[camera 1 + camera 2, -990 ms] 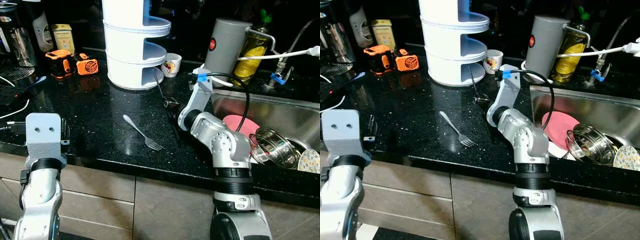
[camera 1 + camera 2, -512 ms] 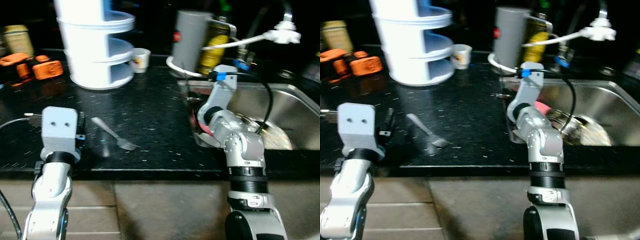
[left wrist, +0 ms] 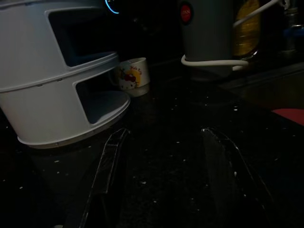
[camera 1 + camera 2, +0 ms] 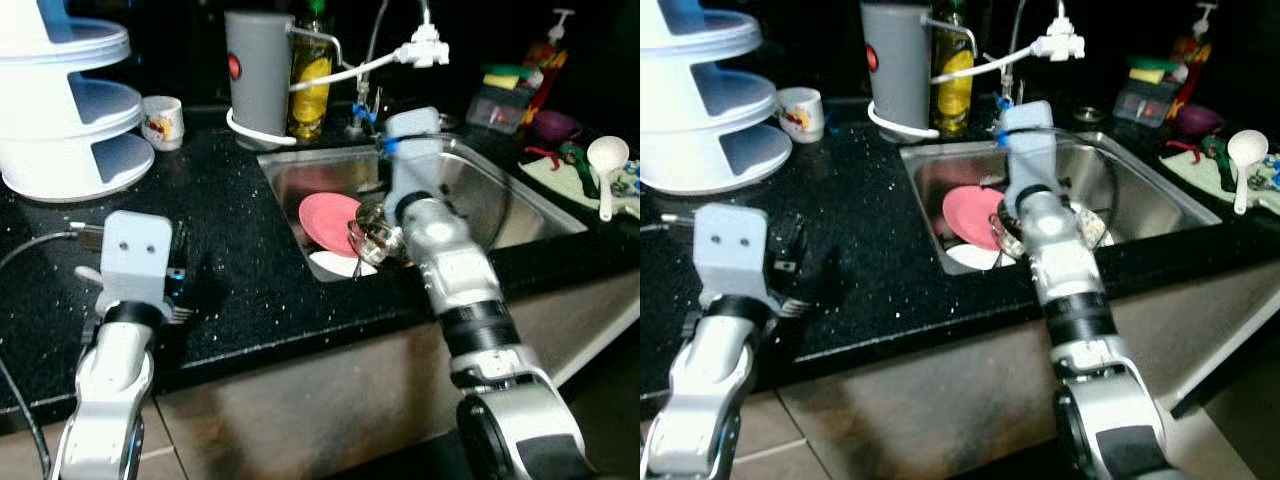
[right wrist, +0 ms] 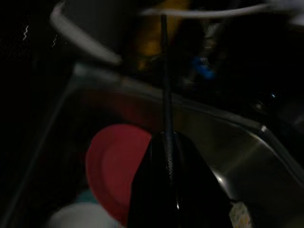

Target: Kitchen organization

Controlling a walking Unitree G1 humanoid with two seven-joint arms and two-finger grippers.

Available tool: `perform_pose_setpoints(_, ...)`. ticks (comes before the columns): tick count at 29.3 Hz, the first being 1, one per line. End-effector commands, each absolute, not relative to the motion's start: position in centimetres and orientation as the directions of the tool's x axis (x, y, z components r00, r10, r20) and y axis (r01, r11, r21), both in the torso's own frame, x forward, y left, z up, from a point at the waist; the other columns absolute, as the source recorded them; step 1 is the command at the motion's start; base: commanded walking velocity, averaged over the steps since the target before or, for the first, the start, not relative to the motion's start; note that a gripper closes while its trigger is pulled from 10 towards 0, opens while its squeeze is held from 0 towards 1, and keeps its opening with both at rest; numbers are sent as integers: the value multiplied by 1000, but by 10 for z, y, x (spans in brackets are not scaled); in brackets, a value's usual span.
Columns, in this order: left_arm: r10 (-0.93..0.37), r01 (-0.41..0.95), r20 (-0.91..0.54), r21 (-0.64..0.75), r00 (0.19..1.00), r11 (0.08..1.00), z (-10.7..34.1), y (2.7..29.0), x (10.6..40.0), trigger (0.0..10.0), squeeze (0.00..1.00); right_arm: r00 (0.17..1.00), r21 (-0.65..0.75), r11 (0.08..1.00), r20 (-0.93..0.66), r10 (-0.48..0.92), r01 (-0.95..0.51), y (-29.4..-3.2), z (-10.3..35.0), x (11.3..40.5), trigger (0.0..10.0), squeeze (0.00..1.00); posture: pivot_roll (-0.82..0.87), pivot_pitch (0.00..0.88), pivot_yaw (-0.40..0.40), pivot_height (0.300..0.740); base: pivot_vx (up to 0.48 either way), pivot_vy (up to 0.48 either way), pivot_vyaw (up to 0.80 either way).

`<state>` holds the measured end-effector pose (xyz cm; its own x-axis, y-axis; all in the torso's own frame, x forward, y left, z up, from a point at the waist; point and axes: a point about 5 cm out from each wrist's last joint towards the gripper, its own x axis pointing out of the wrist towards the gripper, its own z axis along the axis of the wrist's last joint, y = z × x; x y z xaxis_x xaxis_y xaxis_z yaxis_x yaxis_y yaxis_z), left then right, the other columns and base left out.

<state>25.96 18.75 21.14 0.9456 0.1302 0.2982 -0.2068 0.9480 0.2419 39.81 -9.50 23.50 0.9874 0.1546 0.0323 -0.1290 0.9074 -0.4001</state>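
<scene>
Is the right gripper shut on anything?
Yes: the right gripper is shut on a thin utensil handle, over the sink.

The counter (image 4: 240, 270) is black and shiny with tiny white sparkles. A silver sink (image 4: 480, 195) is sunk into it. Under the counter are flat brown cupboard fronts (image 4: 910, 420). The back of the room is very dark.

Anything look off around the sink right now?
Mostly just clutter: the sink holds a pink plate, a white dish and a steel bowl piled loosely. The right gripper is shut on a thin utensil above them. No spills visible.
</scene>
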Motion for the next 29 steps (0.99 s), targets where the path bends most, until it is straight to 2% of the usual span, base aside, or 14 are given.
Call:
perform_pose_setpoints(1,124,-201,290,254,949,946,209,187,260,10000,0,995,-538,837,-26,99,-98,-93,216,402,10000,0,55,0,-96,740,0,0,0)
perform_pose_setpoints(4,122,-199,288,254,950,947,208,186,259,10000,0,996,-635,768,-82,41,-84,-94,198,404,10000,0,59,0,-98,740,0,0,0)
perform_pose_setpoints(7,124,-201,287,257,950,945,208,187,259,10000,0,998,-613,788,-65,24,-59,-96,197,406,10000,0,66,0,-100,740,0,0,0)
perform_pose_setpoints(8,126,-204,287,258,950,944,208,188,258,10000,0,999,-588,808,-44,19,-41,-98,200,407,10000,639,65,0,-99,740,0,0,0)
perform_pose_setpoints(9,126,-204,287,258,950,944,208,188,258,10000,0,999,-588,808,-44,19,-41,-98,200,407,10000,639,65,0,-99,740,0,0,0)
perform_pose_setpoints(10,128,-205,286,259,950,944,208,189,258,10000,0,1000,-560,829,-10,8,-12,-99,205,408,10000,1000,63,0,-97,740,0,0,0)
perform_pose_setpoints(17,118,-195,284,258,952,946,207,185,260,10000,0,977,-420,894,199,-74,153,-106,235,412,10000,1000,59,0,-92,740,0,0,0)
perform_pose_setpoints(19,118,-194,284,258,951,946,207,185,260,10000,0,982,-393,917,190,4,72,-98,237,411,10000,1000,60,0,-91,740,0,0,0)
perform_pose_setpoints(20,118,-195,285,259,951,946,207,185,260,10000,0,978,-360,933,187,97,-24,-89,238,408,10000,0,60,0,-91,740,0,0,0)
perform_pose_setpoints(21,118,-195,285,259,951,946,207,185,260,10000,0,978,-360,933,187,97,-24,-89,238,408,10000,0,60,0,-91,740,0,0,0)
perform_pose_setpoints(22,133,-213,289,266,948,940,207,188,259,10000,0,905,-223,916,197,376,-332,-64,238,396,10000,0,60,0,-92,740,0,0,0)
perform_pose_setpoints(25,164,-248,295,278,941,928,209,193,258,10000,0,847,-186,871,215,487,-454,-53,236,386,10000,0,63,0,-93,740,0,0,0)
perform_pose_setpoints(27,266,-358,305,300,914,885,210,214,253,10000,0,738,-179,770,221,638,-612,-36,230,367,10000,0,64,0,-94,740,0,0,800)
perform_pose_setpoints(29,346,-441,312,322,885,838,212,233,246,10000,0,699,-169,731,215,682,-661,-31,223,359,10000,0,71,0,-98,740,0,0,800)
